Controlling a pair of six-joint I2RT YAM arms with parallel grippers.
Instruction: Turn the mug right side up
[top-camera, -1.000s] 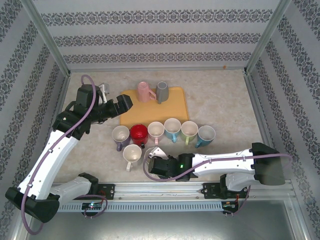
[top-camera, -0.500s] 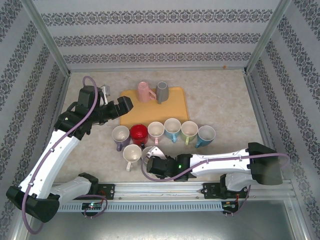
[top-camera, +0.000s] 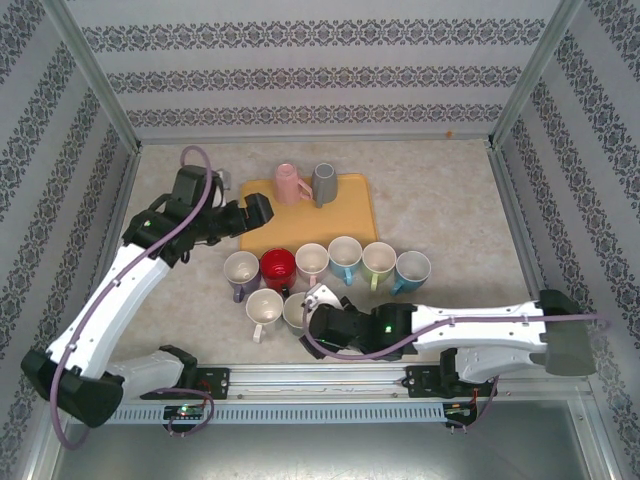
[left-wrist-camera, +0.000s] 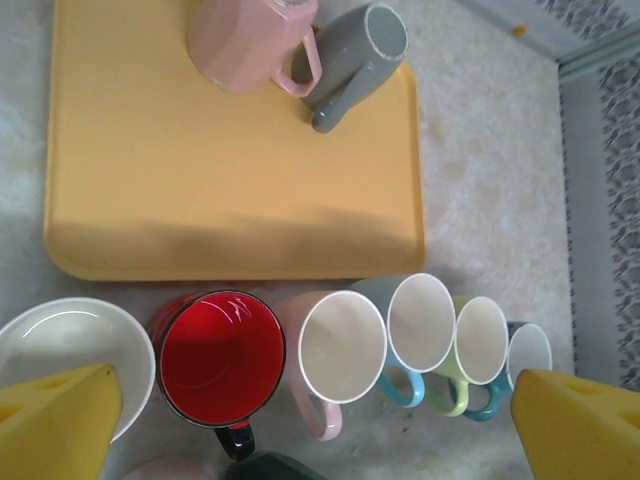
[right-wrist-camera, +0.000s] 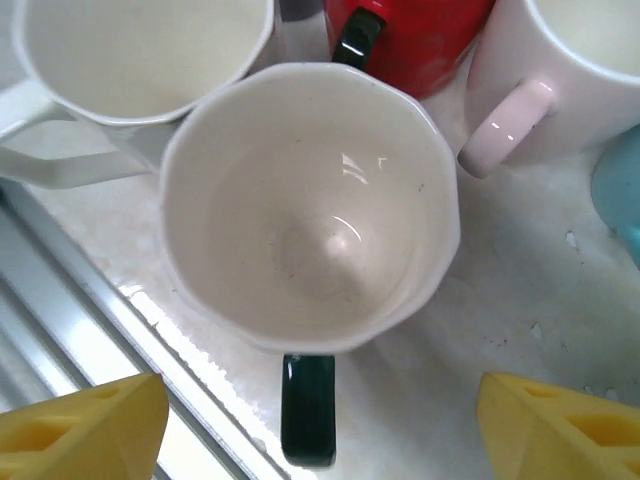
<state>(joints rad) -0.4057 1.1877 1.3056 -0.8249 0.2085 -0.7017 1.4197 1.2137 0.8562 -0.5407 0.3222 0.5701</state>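
Marbled tabletop (right-wrist-camera: 530, 300), upright white mug (right-wrist-camera: 310, 210) just ahead of right gripper (right-wrist-camera: 320, 400), jaws apart, empty.

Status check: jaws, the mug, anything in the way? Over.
Left gripper open, by the tray. Right gripper open over green-handled mug, not gripping. Mug upright, mouth up. White mug and red mug crowd it.

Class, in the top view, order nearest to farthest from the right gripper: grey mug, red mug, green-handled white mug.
1. Green-handled white mug, directly under the right gripper.
2. Red mug, next row back.
3. Grey mug, far back on the tray.
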